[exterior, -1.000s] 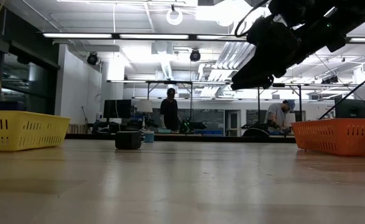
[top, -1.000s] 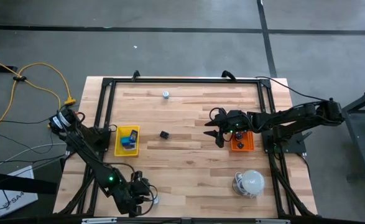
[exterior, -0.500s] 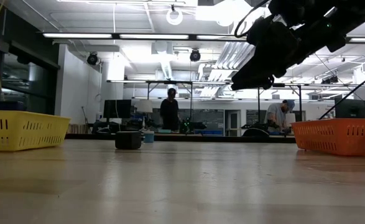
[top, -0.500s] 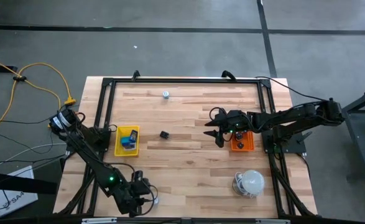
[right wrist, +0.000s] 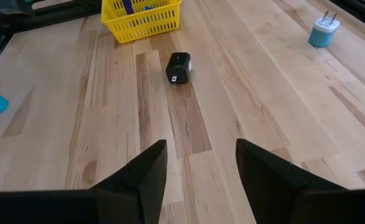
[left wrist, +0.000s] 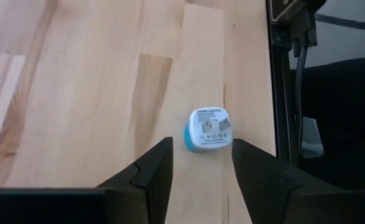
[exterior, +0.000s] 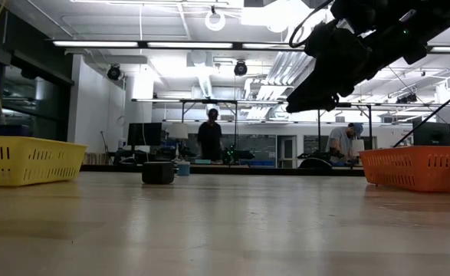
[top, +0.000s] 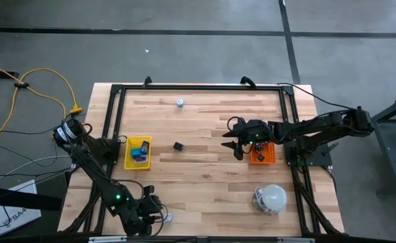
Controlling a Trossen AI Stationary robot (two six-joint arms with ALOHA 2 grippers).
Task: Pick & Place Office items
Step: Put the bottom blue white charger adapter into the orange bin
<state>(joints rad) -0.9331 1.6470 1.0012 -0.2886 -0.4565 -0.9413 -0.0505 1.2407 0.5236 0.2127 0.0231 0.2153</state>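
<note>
My left gripper [left wrist: 201, 165] had opened wider vs a sec ago, fingers spread, empty, lined up w/ the white-blue plug [left wrist: 209, 128] just ahead, so pick not begun. Farther off, my right gripper [top: 237, 144] hadn't moved, spread wide w/ nothing held beside the orange tray [top: 264, 156]; black block [right wrist: 178, 67] lay mid-table near the yellow tray [right wrist: 142, 25]

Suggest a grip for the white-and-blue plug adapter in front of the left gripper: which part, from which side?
Likely best from above, closing on the blue side walls of the plug adapter. It lies flat on the table with its white labelled face up, so both pairs of sides offer opposing flats. The left gripper is open and roughly lined up with it, fingers either side.
</note>
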